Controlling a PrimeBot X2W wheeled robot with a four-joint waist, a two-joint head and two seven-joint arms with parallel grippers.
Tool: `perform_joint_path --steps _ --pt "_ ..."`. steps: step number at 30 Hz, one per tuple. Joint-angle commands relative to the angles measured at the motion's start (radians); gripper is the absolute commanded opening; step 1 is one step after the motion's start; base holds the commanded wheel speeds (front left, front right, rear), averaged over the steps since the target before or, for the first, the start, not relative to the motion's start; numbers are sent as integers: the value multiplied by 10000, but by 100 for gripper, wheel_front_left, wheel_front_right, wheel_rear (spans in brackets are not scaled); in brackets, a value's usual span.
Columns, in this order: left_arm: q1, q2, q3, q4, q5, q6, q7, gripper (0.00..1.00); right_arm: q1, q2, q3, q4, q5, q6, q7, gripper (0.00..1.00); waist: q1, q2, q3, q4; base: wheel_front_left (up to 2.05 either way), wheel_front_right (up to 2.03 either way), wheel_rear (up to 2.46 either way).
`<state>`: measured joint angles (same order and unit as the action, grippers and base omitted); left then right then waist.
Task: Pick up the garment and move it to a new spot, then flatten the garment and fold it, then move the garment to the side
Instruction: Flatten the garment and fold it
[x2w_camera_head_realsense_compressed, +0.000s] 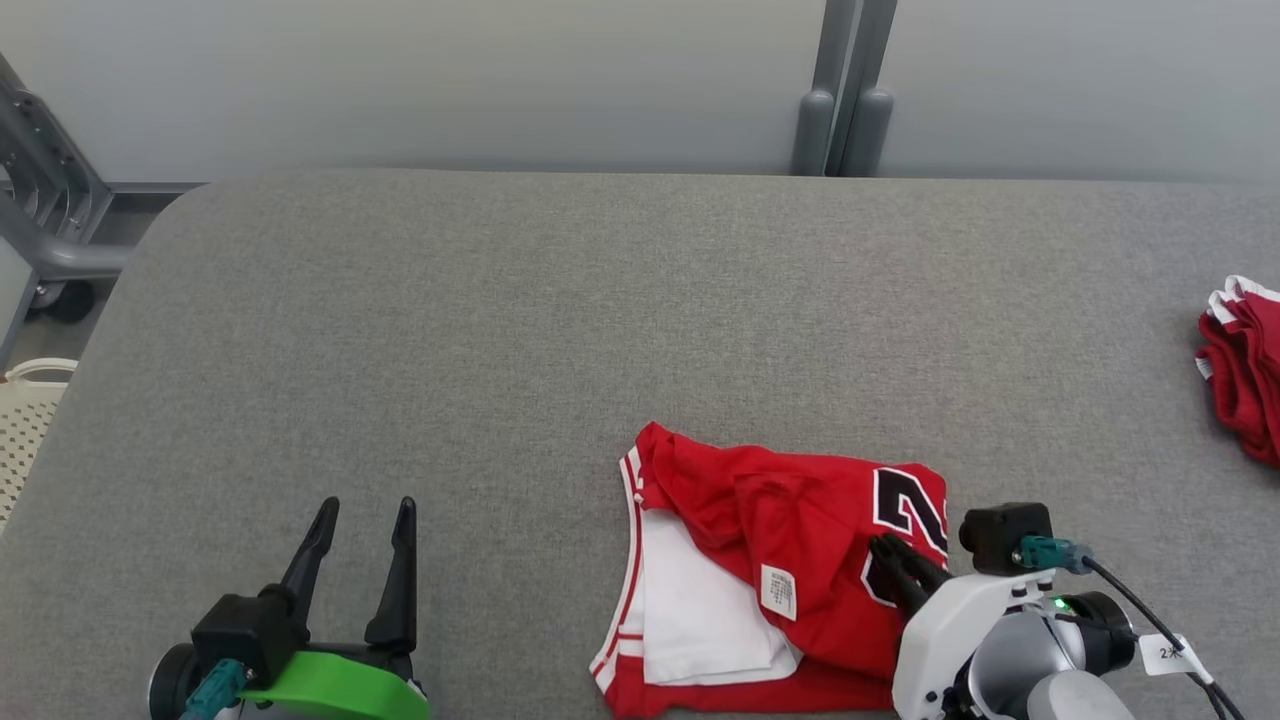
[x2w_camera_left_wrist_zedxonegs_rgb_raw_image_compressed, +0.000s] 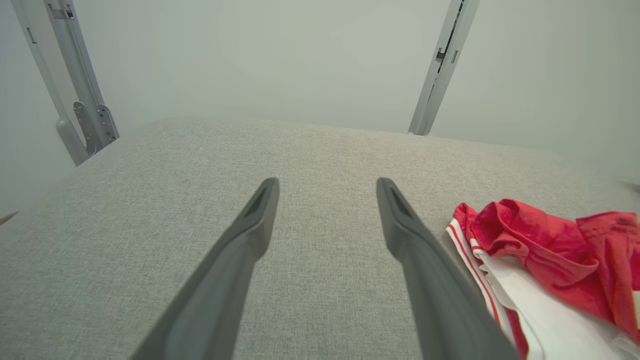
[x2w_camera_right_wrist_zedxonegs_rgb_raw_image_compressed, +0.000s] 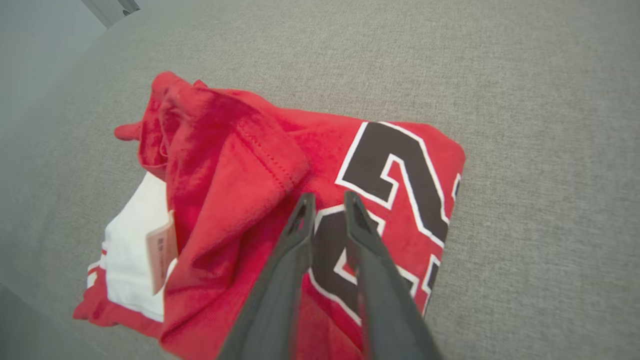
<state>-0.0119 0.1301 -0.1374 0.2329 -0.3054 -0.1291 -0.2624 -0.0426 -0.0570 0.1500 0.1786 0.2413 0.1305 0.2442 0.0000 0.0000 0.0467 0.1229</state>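
I have the garment (x2w_camera_head_realsense_compressed: 790, 520) lying rumpled and half doubled over at the near edge of the table (x2w_camera_head_realsense_compressed: 500, 350), right of centre, white lining and a label (x2w_camera_head_realsense_compressed: 778, 590) showing. My right gripper (x2w_camera_right_wrist_zedxonegs_rgb_raw_image_compressed: 328, 197) is down on the black numeral (x2w_camera_right_wrist_zedxonegs_rgb_raw_image_compressed: 395, 165), its fingers nearly together with only a thin gap; I cannot tell whether any cloth is caught between them. My left gripper (x2w_camera_head_realsense_compressed: 366, 505) hangs spread wide over bare table, off to the garment's left. My worry is the pinch itself: that printed panel lies flat and taut, so the tips may close on nothing, or on the top layer alone. A lift from there would likely let the lower layers peel away and drag. Being so near the edge, a loose fold could slide off the table.
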Motion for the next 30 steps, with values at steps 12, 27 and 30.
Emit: perform_joint_path --steps 12,27,30 --pt "183 169 -129 69 -70 -19 -30 100 -895 -90 823 1656 -770 1 -1052 0 0 0 -78 173 0 0 0" --pt "38 161 -235 167 -214 -19 -30 100 -2125 52 4173 3436 228 0 -1569 0 0 0 -50 333 0 0 0" --pt "-10 139 -223 182 -224 -19 -30 100 -2309 54 4643 3625 460 1 -1617 0 0 0 -40 371 0 0 0"
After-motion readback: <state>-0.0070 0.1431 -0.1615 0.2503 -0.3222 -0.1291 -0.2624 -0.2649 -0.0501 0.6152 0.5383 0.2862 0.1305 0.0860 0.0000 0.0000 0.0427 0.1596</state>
